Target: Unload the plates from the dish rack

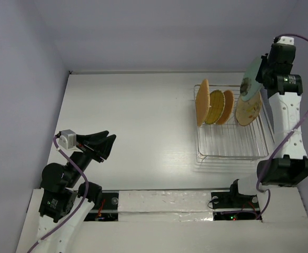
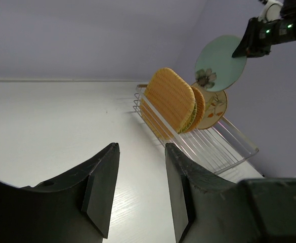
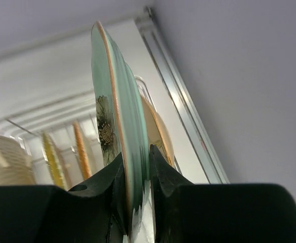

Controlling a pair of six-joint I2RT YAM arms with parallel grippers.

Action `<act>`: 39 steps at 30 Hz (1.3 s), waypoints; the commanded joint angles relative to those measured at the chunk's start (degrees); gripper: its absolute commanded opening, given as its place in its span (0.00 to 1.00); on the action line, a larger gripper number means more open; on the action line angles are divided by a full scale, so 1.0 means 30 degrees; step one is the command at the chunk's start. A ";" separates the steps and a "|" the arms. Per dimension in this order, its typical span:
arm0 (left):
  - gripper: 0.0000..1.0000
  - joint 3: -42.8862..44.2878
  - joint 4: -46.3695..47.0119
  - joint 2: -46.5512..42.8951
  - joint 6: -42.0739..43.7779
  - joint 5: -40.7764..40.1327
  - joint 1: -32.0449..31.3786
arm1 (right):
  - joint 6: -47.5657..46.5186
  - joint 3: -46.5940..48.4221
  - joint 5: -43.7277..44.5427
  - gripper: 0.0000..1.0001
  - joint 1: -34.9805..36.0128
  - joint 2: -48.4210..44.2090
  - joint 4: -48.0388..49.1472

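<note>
The silver wire dish rack (image 1: pixel 230 147) stands at the back right of the table. In it stand a tan woven rounded-square plate (image 1: pixel 201 101), two woven yellow and orange round plates (image 1: pixel 215 107) (image 1: pixel 226 106), and a cream floral plate (image 1: pixel 248 109). My right gripper (image 1: pixel 261 75) is shut on the rim of the pale green plate (image 1: pixel 250 79) and holds it on edge above the rack's right end. In the right wrist view the green plate (image 3: pixel 118 116) sits between the fingers (image 3: pixel 160 177). My left gripper (image 1: pixel 109 146) is open and empty, over the table at the left.
The rack also shows in the left wrist view (image 2: pixel 213 144), with the tan plate (image 2: pixel 170 98) in front. Grey walls close the table at the back and both sides. The right wall runs close beside the rack.
</note>
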 commanded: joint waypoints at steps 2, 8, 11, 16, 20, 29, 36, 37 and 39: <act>0.38 -0.0034 0.0690 0.0215 -0.0123 -0.0037 -0.0085 | 0.1256 0.3219 -0.0214 0.00 0.0228 -0.2128 0.1031; 0.41 -0.0005 0.0602 0.0332 -0.0152 -0.0271 -0.0085 | 0.5619 0.2874 -0.5369 0.00 0.2793 -0.3972 0.3014; 0.43 -0.0034 0.0543 0.0391 -0.0240 -0.0506 -0.0085 | 0.7465 0.1614 -0.5461 0.00 0.5375 -0.4006 0.4858; 0.45 -0.0005 0.0426 0.0567 -0.0357 -0.1061 -0.0085 | 1.1069 -0.0788 -0.5843 0.00 1.0504 -0.2777 0.9401; 0.46 0.0024 0.0222 0.0596 -0.0503 -0.1618 -0.0085 | 1.3005 -0.1729 -0.5230 0.00 1.3435 -0.0173 1.3295; 0.47 0.0054 0.0045 0.0361 -0.0650 -0.2498 -0.0085 | 1.6257 0.4416 -0.3266 0.00 1.7015 0.9894 1.4626; 0.48 0.0083 -0.0014 0.0537 -0.0650 -0.2616 -0.0085 | 1.8949 0.9165 -0.4114 0.00 1.7220 1.5965 1.3952; 0.48 0.0083 -0.0013 0.0537 -0.0650 -0.2616 -0.0085 | 1.9244 0.9547 -0.4143 0.00 1.7220 1.6440 1.3805; 0.48 0.0083 -0.0013 0.0537 -0.0621 -0.2616 -0.0085 | 2.0033 1.0249 -0.4377 0.00 1.7220 1.7290 1.3483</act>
